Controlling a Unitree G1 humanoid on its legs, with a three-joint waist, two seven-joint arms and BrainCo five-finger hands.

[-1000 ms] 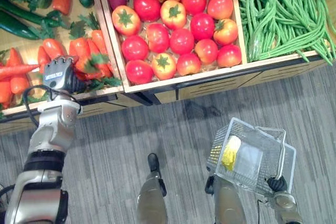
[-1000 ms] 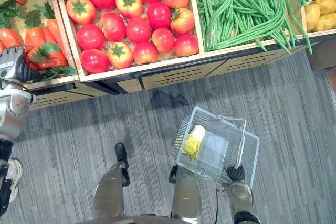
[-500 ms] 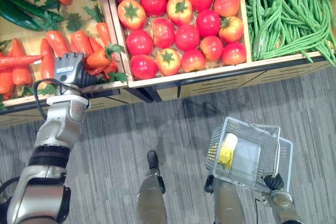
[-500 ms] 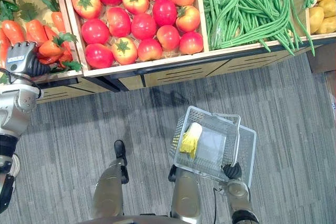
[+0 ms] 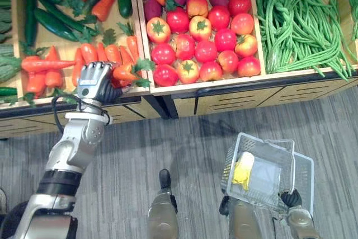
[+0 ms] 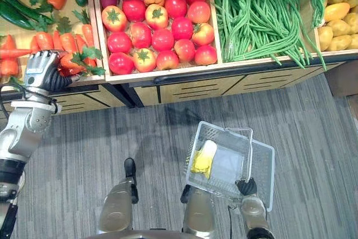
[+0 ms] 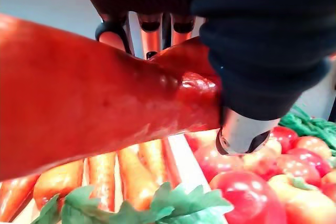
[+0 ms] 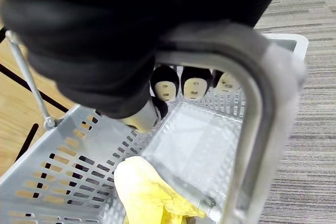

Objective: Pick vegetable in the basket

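Left eye view, 5 o'clock, near: R hand point(image 5: 291, 198) curled on basket point(image 5: 265, 137) handle, yellow veg point(image 5: 243, 170) inside. 10 o'clock, far: L hand point(image 5: 95, 82) grips carrot point(image 5: 124, 74). Step: pick. Next: lift clear, swing over basket.

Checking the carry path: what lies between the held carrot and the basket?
Left eye view: the stand's edge and grey floor lie between the carrot in the left hand and the basket.
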